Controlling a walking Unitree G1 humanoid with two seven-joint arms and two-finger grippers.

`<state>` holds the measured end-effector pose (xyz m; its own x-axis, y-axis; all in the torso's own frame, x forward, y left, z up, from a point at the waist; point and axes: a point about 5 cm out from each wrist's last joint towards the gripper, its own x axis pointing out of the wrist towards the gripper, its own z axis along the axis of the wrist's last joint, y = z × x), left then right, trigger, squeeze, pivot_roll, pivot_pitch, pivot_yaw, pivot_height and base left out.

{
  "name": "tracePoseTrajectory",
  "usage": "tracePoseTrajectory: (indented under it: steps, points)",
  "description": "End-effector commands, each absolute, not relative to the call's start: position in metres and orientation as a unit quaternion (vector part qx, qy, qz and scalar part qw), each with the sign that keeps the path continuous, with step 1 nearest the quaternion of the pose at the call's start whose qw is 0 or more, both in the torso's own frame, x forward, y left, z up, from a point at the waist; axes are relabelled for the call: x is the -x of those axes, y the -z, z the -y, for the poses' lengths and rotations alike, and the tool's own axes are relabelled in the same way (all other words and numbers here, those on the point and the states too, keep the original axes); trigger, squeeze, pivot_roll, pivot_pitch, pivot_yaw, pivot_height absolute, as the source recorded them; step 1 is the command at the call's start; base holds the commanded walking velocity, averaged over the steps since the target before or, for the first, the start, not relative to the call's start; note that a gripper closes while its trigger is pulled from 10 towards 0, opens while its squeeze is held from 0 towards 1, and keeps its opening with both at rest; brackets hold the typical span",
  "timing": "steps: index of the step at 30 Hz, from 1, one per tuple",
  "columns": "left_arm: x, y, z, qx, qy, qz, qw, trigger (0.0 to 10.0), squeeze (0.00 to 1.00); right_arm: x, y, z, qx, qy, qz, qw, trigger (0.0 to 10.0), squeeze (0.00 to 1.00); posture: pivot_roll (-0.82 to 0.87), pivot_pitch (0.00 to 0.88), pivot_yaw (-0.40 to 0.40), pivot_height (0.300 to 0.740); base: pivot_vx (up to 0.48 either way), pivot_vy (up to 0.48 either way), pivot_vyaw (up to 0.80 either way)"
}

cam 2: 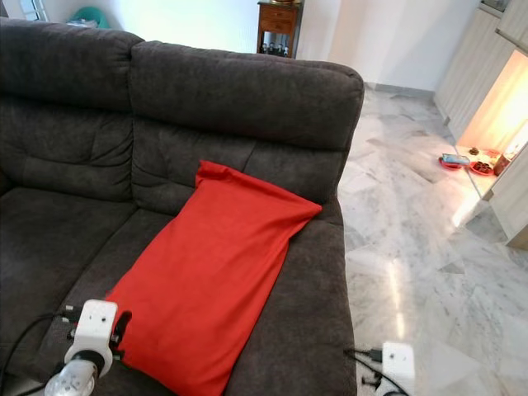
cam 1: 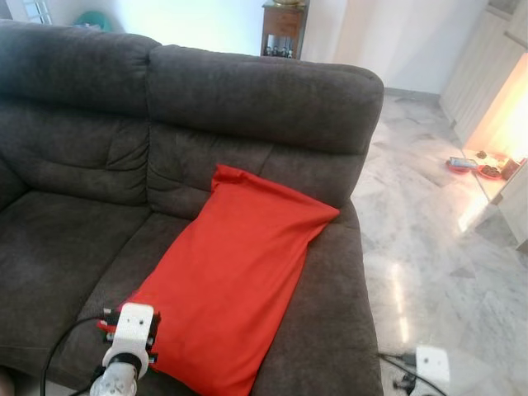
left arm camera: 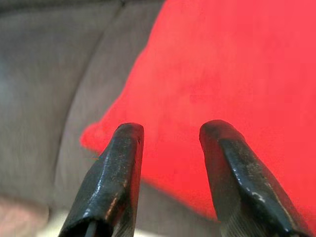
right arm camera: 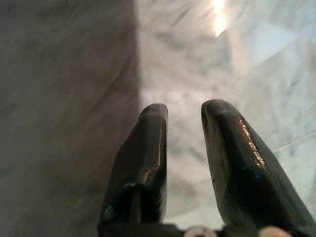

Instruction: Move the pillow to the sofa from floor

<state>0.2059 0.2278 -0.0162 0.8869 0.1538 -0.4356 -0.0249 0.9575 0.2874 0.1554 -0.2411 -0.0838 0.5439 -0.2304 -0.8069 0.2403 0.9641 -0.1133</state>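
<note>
**Red pillow lies on the sofa seat, both grippers empty**

The red pillow (cam 1: 235,276) lies flat on the right-hand seat cushion of the dark grey sofa (cam 1: 74,157). It sits at a slant: its far corners lean against the base of the backrest, and its near end reaches almost to the front edge of the seat. The cover is smooth, with a few soft creases near the top edge.

The left gripper (left arm camera: 170,131) hangs just off the pillow's near left corner. In the left wrist view its two black fingers (left arm camera: 118,168) stand apart with a clear gap between them, nothing held, and the red fabric spreads out beyond the tips. In the head views the white wrist housing of the left arm (cam 1: 132,330) shows at the lower edge, beside the pillow's near corner, with a black cable looping off to its left.

The right gripper (right arm camera: 182,111) points down at the pale marble floor (cam 1: 429,247) next to the sofa's side. Its fingers are likewise parted and hold nothing.

Further out, the floor runs off to the right of the sofa, with a white box and cables (cam 1: 431,363) on it near the sofa's front corner. A dark wooden cabinet (cam 1: 283,29) stands behind the backrest, and a red tray (cam 1: 464,164) lies on the floor at the far right.
</note>
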Motion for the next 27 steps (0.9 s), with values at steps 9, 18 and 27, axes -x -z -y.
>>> tracePoseTrajectory:
  steps: [9,18,27]
  points:
    - [-0.167,0.068,-0.243,-0.082,-0.052,-0.393,0.914,10.0,0.00,-0.151,0.085,0.244,-0.025,0.144,-0.449,0.882,10.0,0.00,0.17,0.000,-0.080,0.740,0.000,0.000,0.00]
    - [-0.147,0.077,-0.256,-0.081,-0.073,-0.420,0.901,10.0,0.00,-0.155,0.086,0.237,-0.041,0.129,-0.451,0.882,10.0,0.00,0.18,0.000,-0.082,0.740,0.000,0.000,0.00]
    - [-0.141,0.082,-0.254,-0.083,-0.065,-0.437,0.893,10.0,0.00,-0.155,0.087,0.229,-0.056,0.120,-0.451,0.883,10.0,0.00,0.16,0.000,-0.077,0.740,0.000,0.000,0.00]
